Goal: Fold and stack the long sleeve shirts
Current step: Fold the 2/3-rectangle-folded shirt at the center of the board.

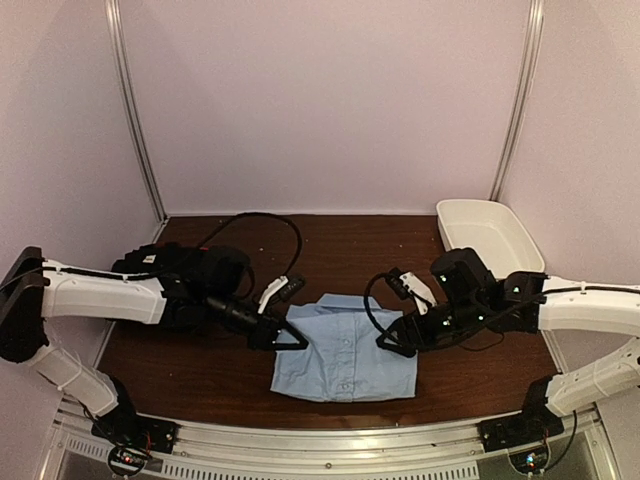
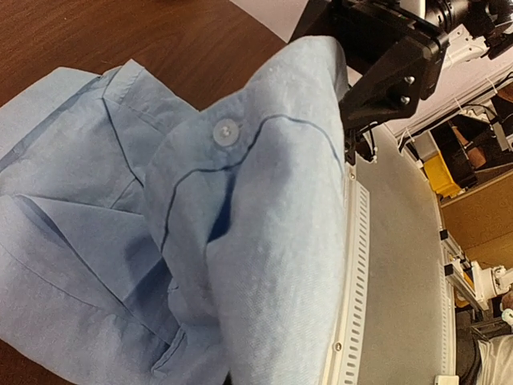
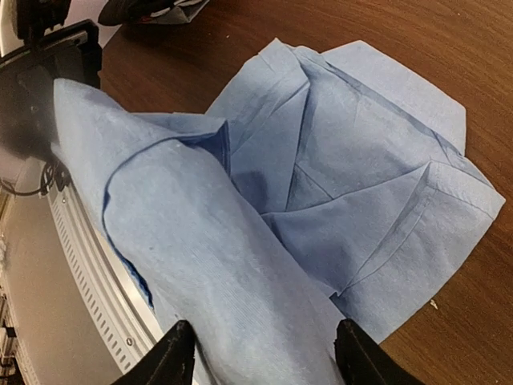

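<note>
On the table (image 1: 200, 385), light blue shirt (image 1: 345, 358), left claw (image 1: 290, 338) clamped on its edge, right claw (image 1: 392, 345) open

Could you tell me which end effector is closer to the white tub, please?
Right. The right end effector sits at the right edge of the light blue shirt, on the side of the white tub; the left end effector is at the opposite edge, across the shirt.

- We see the shirt (image 1: 345, 350) as matt, finely woven cloth, its button (image 2: 225, 131) smooth plastic.
- We find the bench (image 1: 200, 380) dark grained wood, faintly glossy.
</note>
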Action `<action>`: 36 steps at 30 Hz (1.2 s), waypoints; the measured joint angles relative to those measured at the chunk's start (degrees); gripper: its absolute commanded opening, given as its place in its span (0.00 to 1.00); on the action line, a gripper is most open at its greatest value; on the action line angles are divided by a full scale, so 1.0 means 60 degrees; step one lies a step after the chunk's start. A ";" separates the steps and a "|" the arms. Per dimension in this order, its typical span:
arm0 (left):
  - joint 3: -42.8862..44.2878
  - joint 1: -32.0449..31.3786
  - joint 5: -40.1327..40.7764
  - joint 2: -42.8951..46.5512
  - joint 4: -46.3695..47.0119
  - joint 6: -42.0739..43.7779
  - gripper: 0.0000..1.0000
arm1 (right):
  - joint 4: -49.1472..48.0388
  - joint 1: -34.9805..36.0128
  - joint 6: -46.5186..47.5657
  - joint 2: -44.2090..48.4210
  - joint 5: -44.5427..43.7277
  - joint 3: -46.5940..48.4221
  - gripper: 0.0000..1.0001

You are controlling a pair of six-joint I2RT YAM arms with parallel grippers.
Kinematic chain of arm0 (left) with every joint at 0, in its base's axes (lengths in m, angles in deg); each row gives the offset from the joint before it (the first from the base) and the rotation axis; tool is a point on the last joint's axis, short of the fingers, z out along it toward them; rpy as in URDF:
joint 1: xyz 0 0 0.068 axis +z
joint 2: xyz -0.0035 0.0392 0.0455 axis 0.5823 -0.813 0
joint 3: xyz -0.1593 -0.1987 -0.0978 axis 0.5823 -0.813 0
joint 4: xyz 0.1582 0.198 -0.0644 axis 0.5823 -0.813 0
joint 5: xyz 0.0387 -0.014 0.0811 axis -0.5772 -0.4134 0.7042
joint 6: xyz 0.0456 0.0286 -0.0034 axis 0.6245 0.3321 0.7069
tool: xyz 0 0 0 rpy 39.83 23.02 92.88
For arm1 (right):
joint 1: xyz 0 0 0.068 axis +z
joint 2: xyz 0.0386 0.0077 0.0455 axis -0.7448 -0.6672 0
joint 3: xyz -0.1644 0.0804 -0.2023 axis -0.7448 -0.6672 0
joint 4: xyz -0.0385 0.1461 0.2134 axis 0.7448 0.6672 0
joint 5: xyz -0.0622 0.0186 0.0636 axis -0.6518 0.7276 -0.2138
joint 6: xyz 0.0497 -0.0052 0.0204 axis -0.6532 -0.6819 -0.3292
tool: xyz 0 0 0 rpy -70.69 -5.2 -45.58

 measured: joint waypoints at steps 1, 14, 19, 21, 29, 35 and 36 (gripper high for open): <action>0.0080 0.0095 -0.0113 -0.0182 0.0022 0.0029 0.00 | -0.0146 -0.0186 0.0102 -0.0124 0.0142 -0.0069 0.53; 0.1326 0.1428 -0.1071 -0.2095 0.0306 0.0124 0.00 | -0.1545 -0.2568 0.1322 -0.1093 0.2259 -0.0164 0.38; 0.1971 0.1836 -0.1304 -0.3140 0.0328 0.0131 0.05 | -0.1898 -0.3089 0.1486 -0.1938 0.2779 -0.0004 0.31; 0.2240 0.2029 -0.1373 -0.3504 0.0317 0.0131 0.08 | -0.2109 -0.3319 0.1483 -0.2364 0.2947 0.0127 0.28; 0.3621 0.2539 -0.1424 -0.4991 0.0328 0.0229 0.31 | -0.2863 -0.4160 0.1246 -0.3770 0.3388 0.0280 0.24; 0.4171 0.2626 -0.1184 -0.5679 0.0302 0.0186 0.41 | -0.3173 -0.4397 0.1133 -0.4532 0.3483 0.0506 0.15; 0.4240 0.2637 -0.1118 -0.5748 0.0284 0.0182 0.42 | -0.3206 -0.4448 0.1100 -0.4583 0.3486 0.0506 0.13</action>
